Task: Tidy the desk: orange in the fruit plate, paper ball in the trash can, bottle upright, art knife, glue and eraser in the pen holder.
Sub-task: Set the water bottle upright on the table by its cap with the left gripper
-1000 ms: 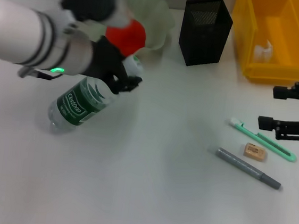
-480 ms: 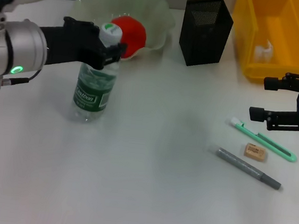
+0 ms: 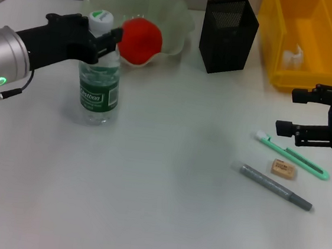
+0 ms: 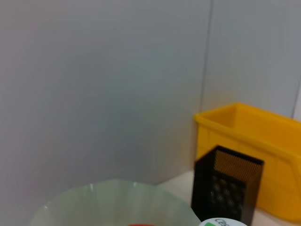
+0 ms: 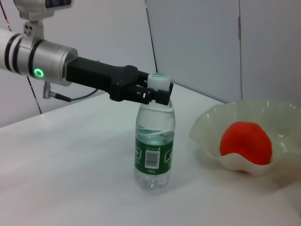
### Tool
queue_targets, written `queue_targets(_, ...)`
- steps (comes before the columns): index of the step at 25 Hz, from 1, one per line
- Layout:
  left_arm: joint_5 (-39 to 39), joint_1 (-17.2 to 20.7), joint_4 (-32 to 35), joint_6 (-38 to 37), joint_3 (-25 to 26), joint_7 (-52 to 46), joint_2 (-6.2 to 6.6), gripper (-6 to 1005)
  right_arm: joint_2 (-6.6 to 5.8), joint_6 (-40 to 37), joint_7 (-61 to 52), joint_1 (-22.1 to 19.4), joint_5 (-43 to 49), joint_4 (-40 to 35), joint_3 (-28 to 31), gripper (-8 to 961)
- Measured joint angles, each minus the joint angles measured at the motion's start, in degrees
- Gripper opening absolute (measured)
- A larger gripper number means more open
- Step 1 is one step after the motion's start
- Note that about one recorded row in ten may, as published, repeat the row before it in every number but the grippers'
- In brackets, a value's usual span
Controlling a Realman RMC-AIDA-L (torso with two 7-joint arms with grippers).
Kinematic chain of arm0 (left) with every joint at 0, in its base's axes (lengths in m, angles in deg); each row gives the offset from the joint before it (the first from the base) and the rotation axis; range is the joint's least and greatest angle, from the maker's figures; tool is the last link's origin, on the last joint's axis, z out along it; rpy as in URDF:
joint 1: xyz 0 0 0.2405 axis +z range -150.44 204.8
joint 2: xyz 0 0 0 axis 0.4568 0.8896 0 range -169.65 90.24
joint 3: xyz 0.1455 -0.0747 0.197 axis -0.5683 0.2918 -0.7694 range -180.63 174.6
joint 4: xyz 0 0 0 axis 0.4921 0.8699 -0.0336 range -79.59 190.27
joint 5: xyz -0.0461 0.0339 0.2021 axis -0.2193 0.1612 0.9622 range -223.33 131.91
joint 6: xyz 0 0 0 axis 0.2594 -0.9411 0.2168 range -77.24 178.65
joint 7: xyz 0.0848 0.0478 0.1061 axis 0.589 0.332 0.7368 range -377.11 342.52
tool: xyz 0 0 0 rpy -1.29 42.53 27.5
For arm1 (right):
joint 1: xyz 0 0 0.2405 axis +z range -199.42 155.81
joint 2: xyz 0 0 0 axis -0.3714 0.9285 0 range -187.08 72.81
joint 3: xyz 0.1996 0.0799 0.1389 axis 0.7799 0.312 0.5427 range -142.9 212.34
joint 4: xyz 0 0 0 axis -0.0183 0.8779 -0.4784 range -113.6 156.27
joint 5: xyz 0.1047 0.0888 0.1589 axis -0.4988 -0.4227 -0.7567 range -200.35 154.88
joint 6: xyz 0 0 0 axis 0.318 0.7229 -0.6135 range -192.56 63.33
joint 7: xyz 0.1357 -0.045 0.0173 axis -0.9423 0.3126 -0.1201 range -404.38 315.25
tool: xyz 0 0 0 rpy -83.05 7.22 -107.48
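Observation:
The bottle (image 3: 99, 89) stands upright on the desk (image 3: 156, 218), left of centre. My left gripper (image 3: 101, 37) is shut on its neck just under the white-green cap; the right wrist view shows this same left gripper (image 5: 157, 92) on the bottle (image 5: 154, 147). The orange (image 3: 140, 40) lies in the fruit plate (image 3: 179, 14). A paper ball (image 3: 292, 57) sits inside the trash can (image 3: 311, 79). The art knife (image 3: 293, 154), eraser (image 3: 284, 168) and glue (image 3: 275, 186) lie at the right. My right gripper (image 3: 288, 111) hovers open just above them.
The pen holder (image 3: 227, 34) stands at the back between the fruit plate and the trash can. The left wrist view looks past the bottle cap (image 4: 224, 222) at the pen holder (image 4: 228, 187), trash can (image 4: 249, 136) and back wall.
The bottle went from lying tilted to standing upright, carried a little left by my left gripper. My right gripper shifted slightly left above the art knife.

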Motion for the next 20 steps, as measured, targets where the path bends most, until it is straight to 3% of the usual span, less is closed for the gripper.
queue_targets(11, -22.62, -2.75, -14.28, -1.06, 4.83, 20.75, 0.04, 447, 0.0, 0.51, 0.29, 0.52, 0.06, 1.12, -0.03, 783)
queue_targets(20, -33.84, -4.69, -22.0, -5.17, 4.84, 34.1, 0.04, 448, 0.01, 1.22, 0.35, 0.92, 0.06, 1.47, -0.12, 779)
